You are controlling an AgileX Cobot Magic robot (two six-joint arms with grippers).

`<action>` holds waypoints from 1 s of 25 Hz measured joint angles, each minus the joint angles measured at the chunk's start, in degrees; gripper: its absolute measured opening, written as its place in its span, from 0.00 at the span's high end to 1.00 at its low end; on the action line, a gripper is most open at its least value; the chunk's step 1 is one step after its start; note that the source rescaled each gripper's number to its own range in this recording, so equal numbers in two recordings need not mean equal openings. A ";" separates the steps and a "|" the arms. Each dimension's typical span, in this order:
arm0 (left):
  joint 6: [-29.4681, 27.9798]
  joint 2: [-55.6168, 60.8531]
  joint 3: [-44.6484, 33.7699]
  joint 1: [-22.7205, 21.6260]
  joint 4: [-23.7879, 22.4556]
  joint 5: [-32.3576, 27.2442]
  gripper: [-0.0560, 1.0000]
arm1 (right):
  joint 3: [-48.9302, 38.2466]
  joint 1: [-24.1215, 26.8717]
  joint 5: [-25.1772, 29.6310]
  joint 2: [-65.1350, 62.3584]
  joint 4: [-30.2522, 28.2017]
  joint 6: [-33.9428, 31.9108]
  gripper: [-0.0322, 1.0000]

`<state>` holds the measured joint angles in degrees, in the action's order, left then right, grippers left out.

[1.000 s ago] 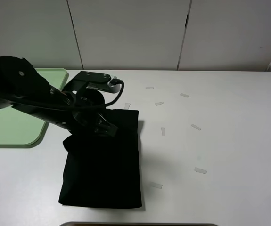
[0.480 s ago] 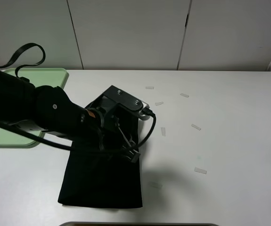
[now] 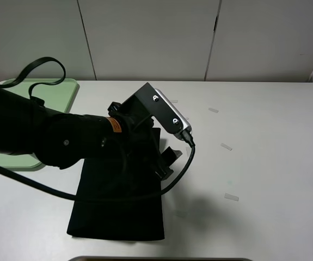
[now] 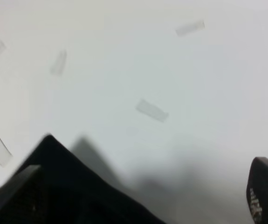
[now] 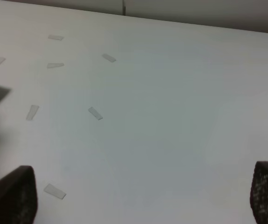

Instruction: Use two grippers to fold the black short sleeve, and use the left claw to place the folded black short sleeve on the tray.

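Note:
The black short sleeve (image 3: 115,215) lies folded into a long rectangle on the white table, its far part hidden under my left arm. The left claw (image 3: 166,162) hangs over the shirt's right edge, pointing right, jaws apart and nothing between them. In the left wrist view the left claw (image 4: 138,207) is open over bare table, with a corner of the black short sleeve (image 4: 59,163) next to one finger. The right gripper (image 5: 138,200) is open over bare table and out of the exterior high view. The mint-green tray (image 3: 58,89) sits at far left, mostly hidden behind the left arm.
Small white tape strips (image 3: 226,147) are scattered over the table to the right of the shirt, with one more strip (image 3: 231,197) nearer the front. White cabinet doors stand behind the table. A dark object edge (image 3: 161,259) shows at the front.
The left arm has swung to the right across the shirt, and its claw has gone from shut to open, letting go of the cloth. The shirt now lies flat.

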<state>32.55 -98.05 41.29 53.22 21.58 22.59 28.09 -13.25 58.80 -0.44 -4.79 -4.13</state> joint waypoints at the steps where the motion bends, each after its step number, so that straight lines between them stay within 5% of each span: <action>1: 0.01 0.35 0.00 -0.07 -0.38 0.29 0.15 | 0.00 0.00 0.00 0.00 0.00 0.00 0.00; 9: 0.13 9.85 0.00 -5.91 5.94 -2.65 0.15 | 0.00 0.00 0.00 0.00 0.00 0.00 0.00; 16: -0.62 16.04 -4.82 -12.90 6.41 -7.52 0.14 | 0.00 0.00 0.00 0.00 0.00 0.00 0.00; 25: -0.82 3.86 -8.40 -13.86 6.36 2.58 0.14 | 0.00 0.00 0.00 0.00 0.00 0.00 0.00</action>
<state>31.72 -94.19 32.88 39.36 27.94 25.17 28.09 -13.25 58.80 -0.44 -4.79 -4.13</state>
